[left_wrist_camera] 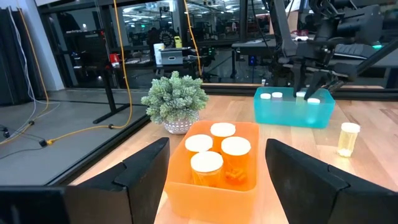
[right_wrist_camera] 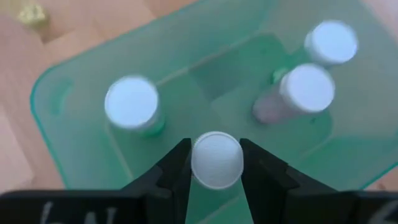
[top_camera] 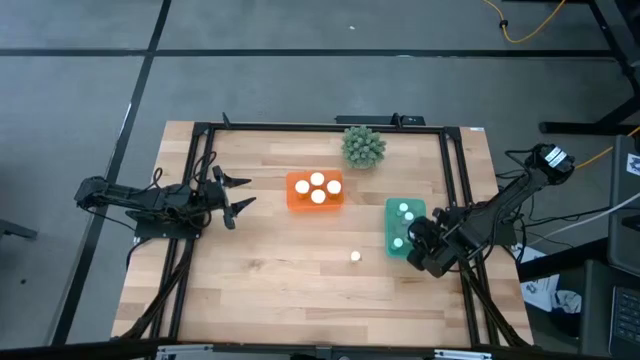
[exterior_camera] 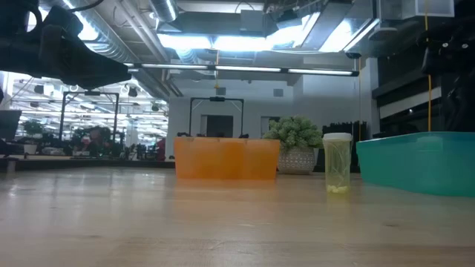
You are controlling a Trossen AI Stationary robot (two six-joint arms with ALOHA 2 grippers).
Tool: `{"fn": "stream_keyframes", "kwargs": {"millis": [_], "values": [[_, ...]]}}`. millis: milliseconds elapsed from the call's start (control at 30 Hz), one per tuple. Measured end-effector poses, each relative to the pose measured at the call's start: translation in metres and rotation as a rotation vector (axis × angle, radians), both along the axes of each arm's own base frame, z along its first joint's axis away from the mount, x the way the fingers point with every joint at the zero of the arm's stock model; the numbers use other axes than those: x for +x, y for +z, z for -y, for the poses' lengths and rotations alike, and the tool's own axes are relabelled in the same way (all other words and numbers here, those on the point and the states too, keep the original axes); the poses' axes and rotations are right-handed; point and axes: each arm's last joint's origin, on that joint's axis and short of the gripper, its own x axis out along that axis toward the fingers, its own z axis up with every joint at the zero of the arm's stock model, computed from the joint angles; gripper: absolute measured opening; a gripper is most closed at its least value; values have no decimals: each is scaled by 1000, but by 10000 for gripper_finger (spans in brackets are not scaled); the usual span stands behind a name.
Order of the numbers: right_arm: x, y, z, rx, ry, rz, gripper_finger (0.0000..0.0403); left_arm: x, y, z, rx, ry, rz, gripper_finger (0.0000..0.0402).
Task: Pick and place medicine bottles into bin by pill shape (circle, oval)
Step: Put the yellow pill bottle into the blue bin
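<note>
Four wide white-capped medicine bottles stand in the orange bin, which also shows in the left wrist view. The teal bin holds three narrow bottles standing on its floor. My right gripper is over the bin's near end, shut on a fourth narrow bottle. One narrow bottle with yellow pills stands alone on the table, also in the low view. My left gripper hangs open and empty to the left of the orange bin. My right gripper pinches the narrow bottle's white cap between its two fingers, one on each side of the cap. The fingers come from above, pointing down into the teal bin. The bottle stands upright; whether its base rests on the bin's floor is hidden by the cap.
A spiky green plant ball in a pot stands at the far edge behind the bins. A black frame runs along the table's left, far and right sides. Bare wood lies at the near side, around the lone bottle.
</note>
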Motion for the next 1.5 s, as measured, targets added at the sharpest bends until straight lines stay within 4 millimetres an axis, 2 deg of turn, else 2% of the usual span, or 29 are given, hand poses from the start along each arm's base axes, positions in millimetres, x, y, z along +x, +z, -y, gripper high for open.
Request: {"fn": "stream_keyframes", "kwargs": {"millis": [167, 433, 667, 800, 933, 1033, 1133, 1233, 1500], "values": [[-1, -1, -1, 46, 15, -42, 137, 0, 0, 0, 0, 0, 0, 257], [-1, 1, -1, 28, 13, -41, 198, 0, 0, 0, 0, 0, 0, 257], [5, 27, -5, -8, 11, -30, 217, 0, 0, 0, 0, 0, -1, 257], [14, 46, -10, -29, 13, 69, 217, 0, 0, 0, 0, 0, 0, 257], [30, 62, -22, -13, 125, 224, 218, 0, 0, 0, 0, 0, 0, 257], [45, 66, -30, 7, 245, 292, 218, 0, 0, 0, 0, 0, 0, 257], [60, 63, -38, -21, 389, 301, 218, 0, 0, 0, 0, 0, 0, 257], [76, 50, -40, -62, 486, 255, 218, 0, 0, 0, 0, 0, 0, 257], [107, 5, -25, -27, 471, 51, 218, 0, 0, 0, 0, 0, 0, 257]]}}
